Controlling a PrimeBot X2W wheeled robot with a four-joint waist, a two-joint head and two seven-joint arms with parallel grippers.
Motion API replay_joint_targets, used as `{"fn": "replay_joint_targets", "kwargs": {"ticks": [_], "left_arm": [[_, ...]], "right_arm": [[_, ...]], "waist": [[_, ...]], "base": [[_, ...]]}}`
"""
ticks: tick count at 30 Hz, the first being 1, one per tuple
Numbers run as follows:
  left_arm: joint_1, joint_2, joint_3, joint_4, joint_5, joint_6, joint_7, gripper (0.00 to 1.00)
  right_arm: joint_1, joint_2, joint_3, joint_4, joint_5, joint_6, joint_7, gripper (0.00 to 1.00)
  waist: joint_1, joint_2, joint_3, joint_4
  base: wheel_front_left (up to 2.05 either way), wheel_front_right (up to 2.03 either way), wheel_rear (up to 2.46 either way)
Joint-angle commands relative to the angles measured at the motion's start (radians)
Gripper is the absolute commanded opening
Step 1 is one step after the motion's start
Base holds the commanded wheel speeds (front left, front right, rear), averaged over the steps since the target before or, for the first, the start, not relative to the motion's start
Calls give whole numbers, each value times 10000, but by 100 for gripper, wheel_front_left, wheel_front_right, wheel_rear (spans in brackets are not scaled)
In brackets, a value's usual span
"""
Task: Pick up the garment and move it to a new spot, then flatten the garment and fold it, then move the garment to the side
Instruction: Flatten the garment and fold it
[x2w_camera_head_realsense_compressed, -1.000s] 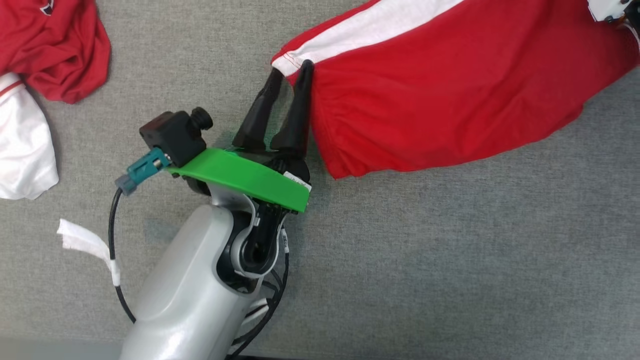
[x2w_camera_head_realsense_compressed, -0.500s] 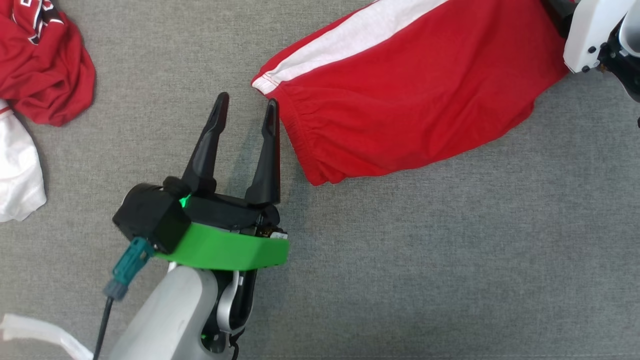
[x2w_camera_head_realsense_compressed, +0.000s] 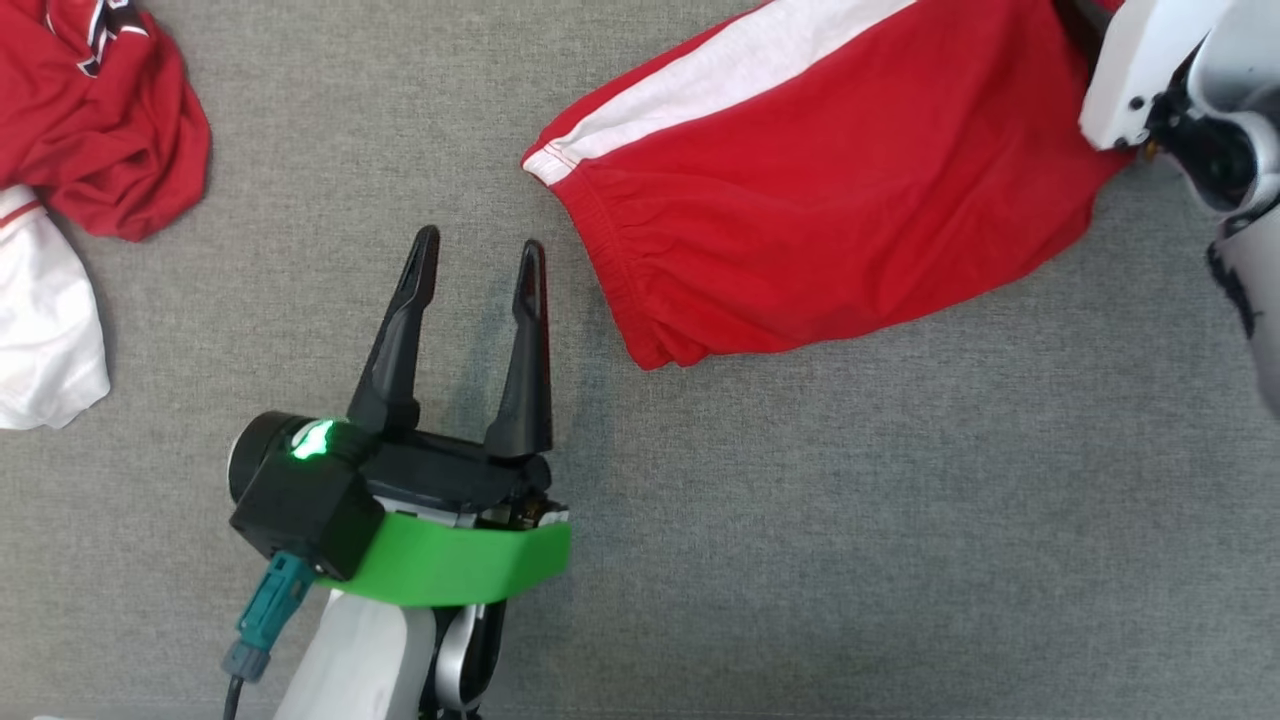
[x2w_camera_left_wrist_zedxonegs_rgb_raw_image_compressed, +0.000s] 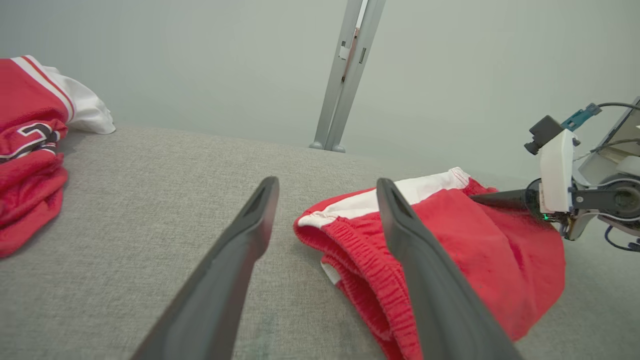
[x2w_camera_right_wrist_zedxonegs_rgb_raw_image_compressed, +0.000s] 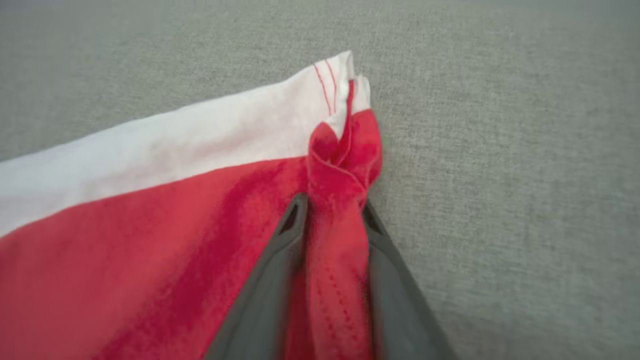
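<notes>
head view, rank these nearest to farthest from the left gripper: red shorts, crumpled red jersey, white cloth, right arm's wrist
From the left gripper:
1. red shorts, waistband end just right of the fingers.
2. crumpled red jersey, upper left corner.
3. white cloth, left edge, below the jersey.
4. right wrist, top right corner, farthest.

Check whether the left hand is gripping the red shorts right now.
No, the left hand stands open and empty beside the red shorts, over the grey surface.
</notes>
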Motion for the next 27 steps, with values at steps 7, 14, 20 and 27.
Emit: {"fn": "replay_joint_targets", "kwargs": {"ticks": [7,14,20,27], "left_arm": [[1017,-38,863,317,1256,-527,-28,100],[1948,-59,1924,286,1545,-860,-27,100],[2292,-67,2145,539,1245,-880,-28,100],[2515,-63,1726,736,690,-608,-28,100]], "right_arm": [[1538,289,-1507,-209,1086,7,-334,0],[3091,473,-3292,-397,1726,8,-231,0],[3154,183,-5242,245,1179,8,-296,0],[2670,555,-6013,-464,347,16,640,0]], "waist": [[0,0,-1315,-785],[0,0,-2156,-1337],[0,0,-2485,-1309],[0,0,-2733,-1133]], "base": [[0,0,0],[0,0,0],[0,0,0],[0,0,0]]}}
